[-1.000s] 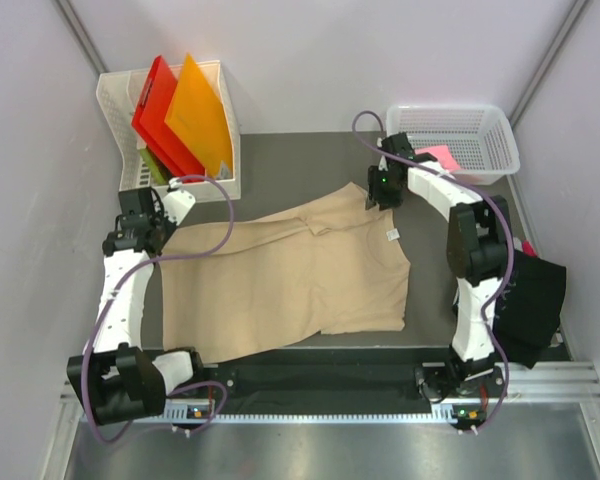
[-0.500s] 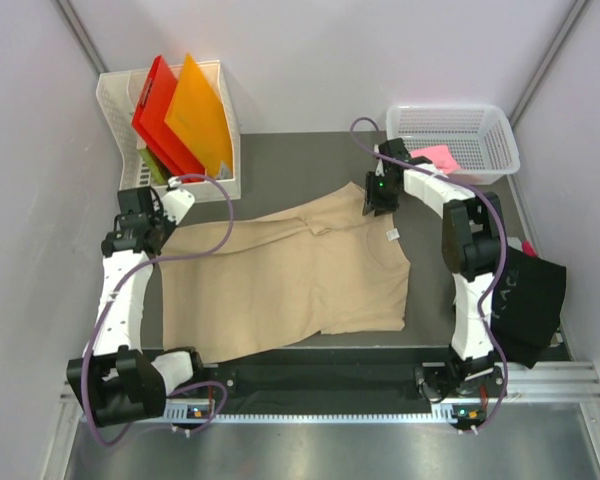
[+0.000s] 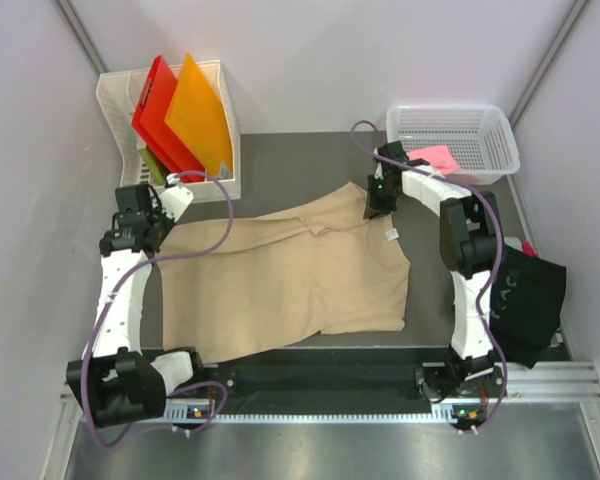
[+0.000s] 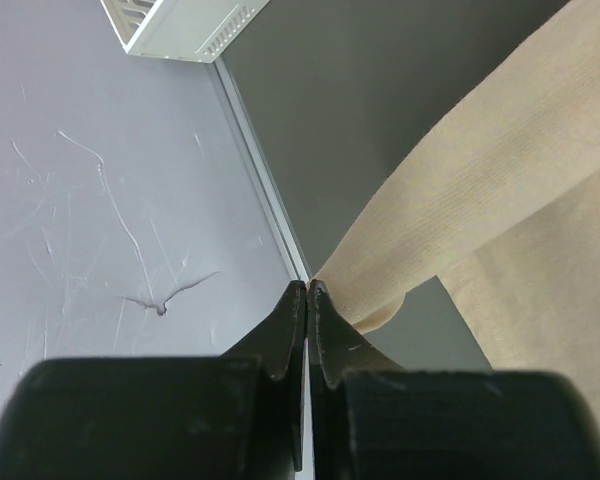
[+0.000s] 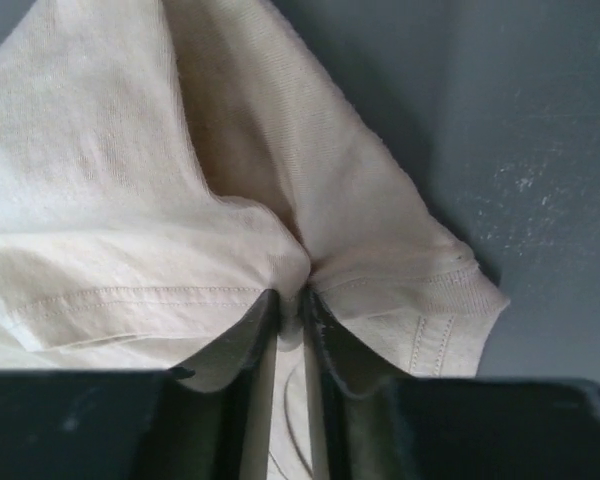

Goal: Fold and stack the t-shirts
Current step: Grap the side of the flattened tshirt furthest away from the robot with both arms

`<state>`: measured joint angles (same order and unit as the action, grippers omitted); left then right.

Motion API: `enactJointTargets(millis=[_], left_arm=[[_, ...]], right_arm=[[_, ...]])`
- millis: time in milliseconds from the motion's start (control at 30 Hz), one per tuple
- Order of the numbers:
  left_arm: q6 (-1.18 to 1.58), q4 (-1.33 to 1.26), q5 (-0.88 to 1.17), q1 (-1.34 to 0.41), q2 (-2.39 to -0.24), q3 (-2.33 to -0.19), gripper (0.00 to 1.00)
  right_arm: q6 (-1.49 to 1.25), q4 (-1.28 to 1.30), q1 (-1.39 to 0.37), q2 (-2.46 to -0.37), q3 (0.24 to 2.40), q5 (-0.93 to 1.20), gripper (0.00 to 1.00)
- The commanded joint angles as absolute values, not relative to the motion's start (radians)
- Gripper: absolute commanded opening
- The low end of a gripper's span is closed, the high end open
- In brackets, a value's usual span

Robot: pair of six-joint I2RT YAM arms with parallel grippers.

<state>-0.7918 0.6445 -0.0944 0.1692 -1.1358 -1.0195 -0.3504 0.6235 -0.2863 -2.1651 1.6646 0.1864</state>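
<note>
One limp, light tan t-shirt lies spread on the tabletop from above; left wrist, we see the left claw clamped on its corner; right wrist, the right claw nipping a bunched hem, holds we judge sensible.

Top view was evenly lit from above: soft, short shadows, mild sheen on the metal plate, wall lines leaning at the edges. Left wrist: left gripper's fingers were underexposed, no detail; tan t-shirt weave was sharp. Right wrist: shirt was bright, near washed out upper left, dark shadow in its folds; right gripper's fingers soft.
</note>
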Motion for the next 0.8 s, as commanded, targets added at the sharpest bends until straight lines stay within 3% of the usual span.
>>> enactJointTargets(millis=[0,67,467,767], left_arm=[[-0.799,0.634,-0.092,0.169,-1.101,-1.065,0.0],[-0.801,0.635,-0.092,0.169,-1.1,-1.062,0.0],[-0.796,0.643,-0.075,0.167,-1.074,-1.054,0.0],[-0.815,0.565,-0.087,0.167,-1.141,-1.061,0.0]], right_arm=[[-0.371,0.594,-0.295,-2.166,1.689,0.206,0.07],[-0.37,0.603,-0.296,-2.161,1.698,0.203,0.0],[-0.351,0.704,-0.291,-2.074,1.864,0.179,0.0],[-0.374,0.773,-0.256,-2.131,2.073,0.195,0.0]])
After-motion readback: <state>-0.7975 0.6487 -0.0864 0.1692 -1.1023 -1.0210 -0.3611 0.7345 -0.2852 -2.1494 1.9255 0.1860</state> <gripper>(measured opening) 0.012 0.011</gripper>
